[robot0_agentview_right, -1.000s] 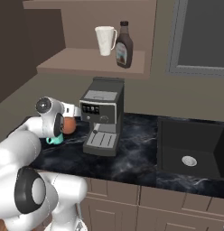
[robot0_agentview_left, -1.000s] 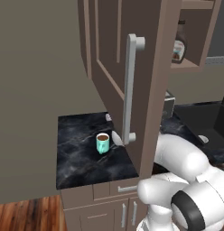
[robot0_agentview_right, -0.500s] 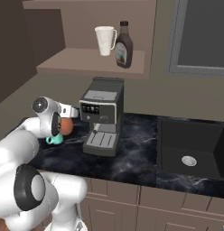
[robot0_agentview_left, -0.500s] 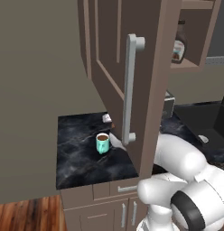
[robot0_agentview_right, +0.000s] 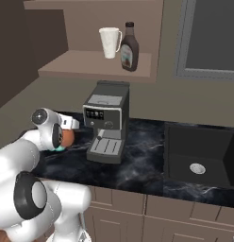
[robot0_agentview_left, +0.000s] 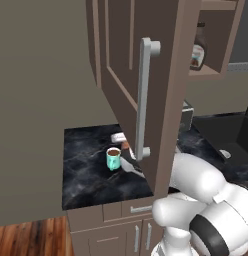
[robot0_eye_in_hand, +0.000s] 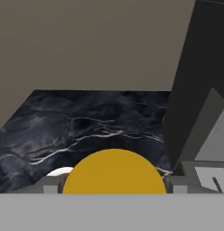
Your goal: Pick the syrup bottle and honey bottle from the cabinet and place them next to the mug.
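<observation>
Clamped on the honey bottle [robot0_agentview_right: 67,137]: gripper [robot0_eye_in_hand: 114,184] with a dark finger tip standing close on either side of the yellow cap in the hand view, so judged a firm hold rather than an open claw. Seen in the right base view as an orange-brown bulge at the end of the wrist, low over the black marble counter [robot0_agentview_left: 86,172], just left of the coffee machine [robot0_agentview_right: 107,124], with a sliver of teal showing right beneath it.

Carried slightly further left across the right base view over the last second, away from the coffee machine; kept the same grip width throughout. Barely altered in the left base view: teal mug [robot0_agentview_left: 113,159] in the same spot on the counter, dark liquid inside, just left of the open cabinet [robot0_agentview_left: 161,75] door with its long grey bar handle [robot0_agentview_left: 142,100].

Judged from this: honey bottle brought down close beside the mug, nearly at its place, not yet released. Could not tell whether its base touched the counter.

Left on the cabinet shelf: syrup bottle [robot0_agentview_right: 129,47], upright, just beside a white mug [robot0_agentview_right: 109,42]. Half of the job therefore undone; fetching needed once the honey was set down. Worth watching: knocking the mug during release, given how near the two stood.
</observation>
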Tool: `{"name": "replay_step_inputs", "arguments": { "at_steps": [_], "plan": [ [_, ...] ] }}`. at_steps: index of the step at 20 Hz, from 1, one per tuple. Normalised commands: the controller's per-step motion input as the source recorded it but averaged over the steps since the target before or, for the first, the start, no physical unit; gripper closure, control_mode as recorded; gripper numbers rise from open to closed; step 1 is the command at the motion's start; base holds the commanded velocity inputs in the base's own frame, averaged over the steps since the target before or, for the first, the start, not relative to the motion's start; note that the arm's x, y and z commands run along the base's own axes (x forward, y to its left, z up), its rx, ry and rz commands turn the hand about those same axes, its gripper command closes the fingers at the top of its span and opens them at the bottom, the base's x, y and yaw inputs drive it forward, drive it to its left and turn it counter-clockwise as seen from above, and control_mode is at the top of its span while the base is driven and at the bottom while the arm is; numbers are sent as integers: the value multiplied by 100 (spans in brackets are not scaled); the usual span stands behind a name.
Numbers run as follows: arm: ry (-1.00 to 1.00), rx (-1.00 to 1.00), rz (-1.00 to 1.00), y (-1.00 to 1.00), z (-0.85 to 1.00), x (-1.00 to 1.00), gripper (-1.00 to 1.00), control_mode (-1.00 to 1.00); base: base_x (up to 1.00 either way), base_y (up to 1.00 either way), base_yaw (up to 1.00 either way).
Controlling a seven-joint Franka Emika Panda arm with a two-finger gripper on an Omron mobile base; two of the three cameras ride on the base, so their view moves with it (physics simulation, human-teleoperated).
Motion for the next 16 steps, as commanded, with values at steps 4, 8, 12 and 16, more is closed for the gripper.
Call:
{"name": "replay_step_inputs", "arguments": {
  "at_steps": [4,8,12,16],
  "plan": [
    [8,0,0,0,-36,0,100,-100,0,0,0],
    [8,0,0,0,-31,0,100,-100,0,0,0],
    [1,0,0,0,-30,0,100,-100,0,0,0],
    [0,-1,0,0,-43,0,100,-100,0,0,0]
  ]
}}
